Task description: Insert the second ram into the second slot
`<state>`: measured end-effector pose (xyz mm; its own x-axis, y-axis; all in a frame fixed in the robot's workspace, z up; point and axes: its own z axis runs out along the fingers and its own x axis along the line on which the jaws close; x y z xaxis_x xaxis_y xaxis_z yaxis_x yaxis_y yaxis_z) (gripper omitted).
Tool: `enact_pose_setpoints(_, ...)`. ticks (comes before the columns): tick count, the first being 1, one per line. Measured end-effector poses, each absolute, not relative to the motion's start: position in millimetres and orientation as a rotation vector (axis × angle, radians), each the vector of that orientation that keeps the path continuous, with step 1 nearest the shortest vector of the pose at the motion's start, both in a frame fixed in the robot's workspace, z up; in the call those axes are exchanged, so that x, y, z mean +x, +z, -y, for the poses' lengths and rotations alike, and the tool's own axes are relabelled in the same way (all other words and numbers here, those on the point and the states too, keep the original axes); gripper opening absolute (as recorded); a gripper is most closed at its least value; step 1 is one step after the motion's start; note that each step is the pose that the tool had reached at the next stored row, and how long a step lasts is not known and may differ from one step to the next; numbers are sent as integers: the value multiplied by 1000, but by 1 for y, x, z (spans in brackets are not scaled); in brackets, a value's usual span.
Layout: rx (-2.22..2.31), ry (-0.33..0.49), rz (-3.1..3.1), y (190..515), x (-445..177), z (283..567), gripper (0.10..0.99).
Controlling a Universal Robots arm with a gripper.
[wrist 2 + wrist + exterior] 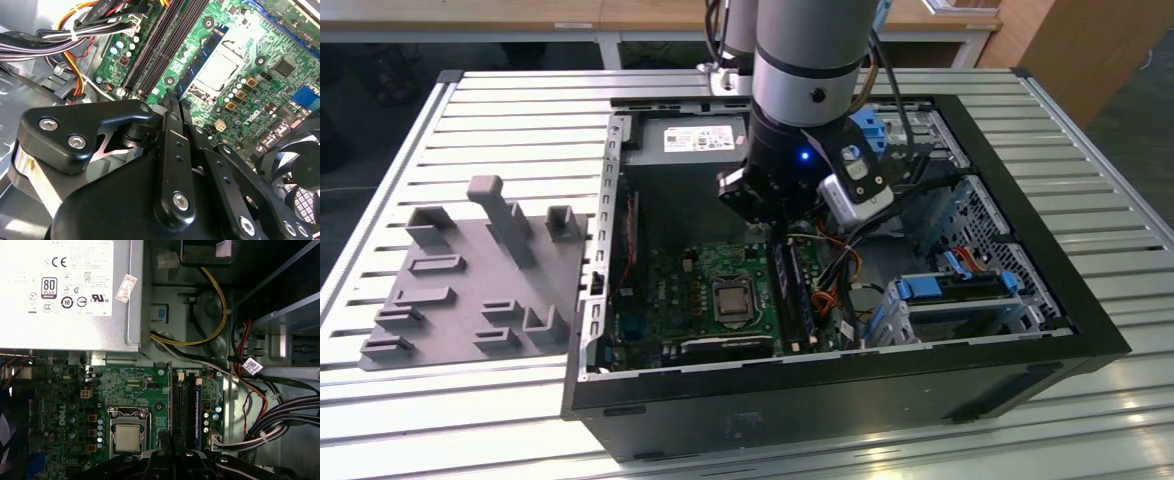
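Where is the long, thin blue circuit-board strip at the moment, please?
In the second wrist view, the long, thin blue circuit-board strip runs alongside the black memory slots on the green motherboard, starting at the tip of the black tool.

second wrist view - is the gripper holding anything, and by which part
Cannot be told: the gripper hangs over the memory slots, its body hiding any hold.
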<state>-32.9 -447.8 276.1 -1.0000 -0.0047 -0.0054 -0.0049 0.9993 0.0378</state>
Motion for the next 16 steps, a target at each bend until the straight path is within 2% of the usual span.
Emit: enact_pose_setpoints(16, -8, 59, -3137, 265, -33, 448, 137)
